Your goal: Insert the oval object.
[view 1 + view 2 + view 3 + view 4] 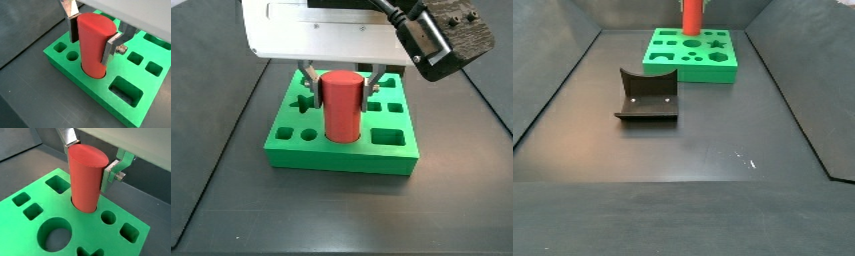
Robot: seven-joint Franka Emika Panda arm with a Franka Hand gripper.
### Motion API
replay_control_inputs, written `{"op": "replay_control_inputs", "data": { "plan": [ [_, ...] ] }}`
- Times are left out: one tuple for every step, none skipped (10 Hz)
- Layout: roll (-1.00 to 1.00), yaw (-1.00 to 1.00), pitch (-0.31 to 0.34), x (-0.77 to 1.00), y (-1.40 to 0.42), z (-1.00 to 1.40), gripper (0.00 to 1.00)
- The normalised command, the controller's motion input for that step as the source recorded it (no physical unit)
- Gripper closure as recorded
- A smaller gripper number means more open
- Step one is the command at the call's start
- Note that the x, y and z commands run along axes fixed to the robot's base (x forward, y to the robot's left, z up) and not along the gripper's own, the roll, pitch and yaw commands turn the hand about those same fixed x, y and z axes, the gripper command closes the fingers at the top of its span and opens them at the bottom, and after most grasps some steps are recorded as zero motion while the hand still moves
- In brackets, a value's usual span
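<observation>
Red oval peg (93, 42) stands upright with its lower end already inside a hole of the green block (93, 95). Both wrist views show the foot of the peg below the block's top face; most of its length is above. Judgement: insertion is started, not finished. How deep the hole goes cannot be read, so I cannot tell whether the peg is seated or must go further down.

Claw (95, 35) is over the block, closed on the peg: 2 silver finger plates (111, 170) press against opposite sides of its upper part. Left to do, as I judge it: push down if not seated, then release and lift clear.

Block contents: only this 1 hole is filled. Other openings are empty: a large round one (57, 235), small squares (32, 212), a rectangular slot (125, 90), a star shape (718, 43).

Block sits at the far end of the dark surface (714, 180). The fixture (647, 98) stands well apart from it, nearer mid-surface, holding nothing.
</observation>
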Motion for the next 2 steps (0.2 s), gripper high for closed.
{"op": "replay_control_inputs", "data": {
  "plan": [
    [-0.07,0.0,-0.087,0.0,0.0,-0.17,1.0],
    [0.0,0.0,0.0,0.0,0.0,0.0,1.0]
  ]
}}
